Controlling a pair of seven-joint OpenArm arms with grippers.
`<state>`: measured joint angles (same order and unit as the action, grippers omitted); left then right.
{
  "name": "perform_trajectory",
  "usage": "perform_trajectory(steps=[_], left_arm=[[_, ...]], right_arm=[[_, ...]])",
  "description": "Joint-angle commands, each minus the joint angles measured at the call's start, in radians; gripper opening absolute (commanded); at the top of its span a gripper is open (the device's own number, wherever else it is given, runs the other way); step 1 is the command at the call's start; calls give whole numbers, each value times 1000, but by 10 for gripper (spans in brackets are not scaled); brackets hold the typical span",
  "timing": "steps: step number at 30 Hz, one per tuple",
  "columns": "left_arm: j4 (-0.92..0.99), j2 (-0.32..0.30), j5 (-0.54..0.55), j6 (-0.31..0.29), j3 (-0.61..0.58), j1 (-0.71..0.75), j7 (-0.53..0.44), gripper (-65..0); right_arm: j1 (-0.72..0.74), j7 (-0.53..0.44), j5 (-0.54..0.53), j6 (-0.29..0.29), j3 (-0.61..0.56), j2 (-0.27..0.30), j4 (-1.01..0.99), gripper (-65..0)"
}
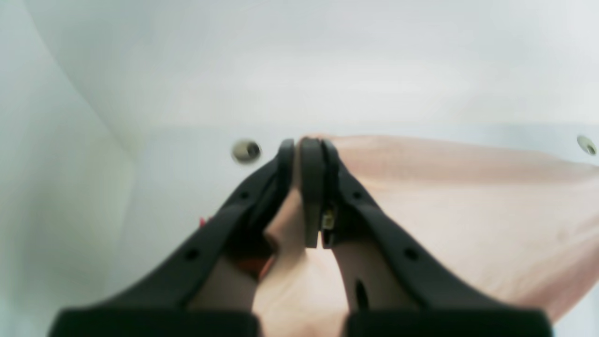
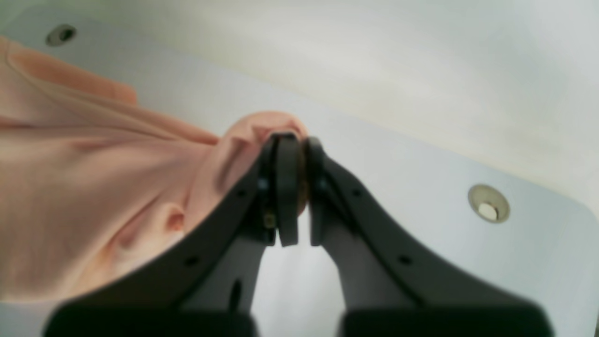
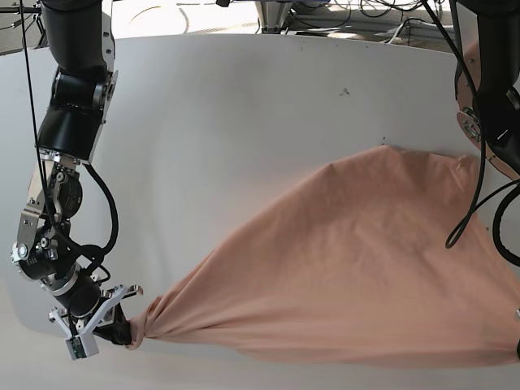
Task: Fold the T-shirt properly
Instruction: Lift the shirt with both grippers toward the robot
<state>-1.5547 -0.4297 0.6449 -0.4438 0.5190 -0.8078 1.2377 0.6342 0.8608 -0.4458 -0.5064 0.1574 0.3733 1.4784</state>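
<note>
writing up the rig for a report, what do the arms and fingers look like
Both arms are black with bulky jointed housings and loose black cables looping alongside. In the base view the right gripper sits on a white bracket with pale prongs. Up close, the left gripper and the right one have matte black curved fingers with small round holes along them and flat dark pads at the tips.

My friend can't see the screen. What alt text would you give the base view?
A salmon-pink T-shirt lies spread and stretched across a white table, pulled to a bunched point at the lower left by the right gripper, which is shut on the fabric. That black arm reaches down the picture's left side; the other arm stands at the right edge, its gripper outside the picture.
</note>
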Motion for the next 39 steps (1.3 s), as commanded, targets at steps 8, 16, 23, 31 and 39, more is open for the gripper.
perform_trajectory(steps=[8,16,23,31,39], left_arm=[[93,-47,-18,9,-55,-310,-42,-650],[178,-50,-20,9,-84,-534,-45,-650],[225,-50,-21,9,-86,-634,-45,-650],[227,-50,-18,9,-86,-597,-45,-650],[224,-50,-17,9,-79,-513,-45,-650]], right_arm=[[356,-22,23,10,-124,69,-157,-648],[599,-21,23,9,-215,80,-216,-648],[714,-18,22,9,-287,102,-213,-648],[717,-16,18,9,-293,109,-213,-648],[620,-16,17,9,-292,143,-158,-648]])
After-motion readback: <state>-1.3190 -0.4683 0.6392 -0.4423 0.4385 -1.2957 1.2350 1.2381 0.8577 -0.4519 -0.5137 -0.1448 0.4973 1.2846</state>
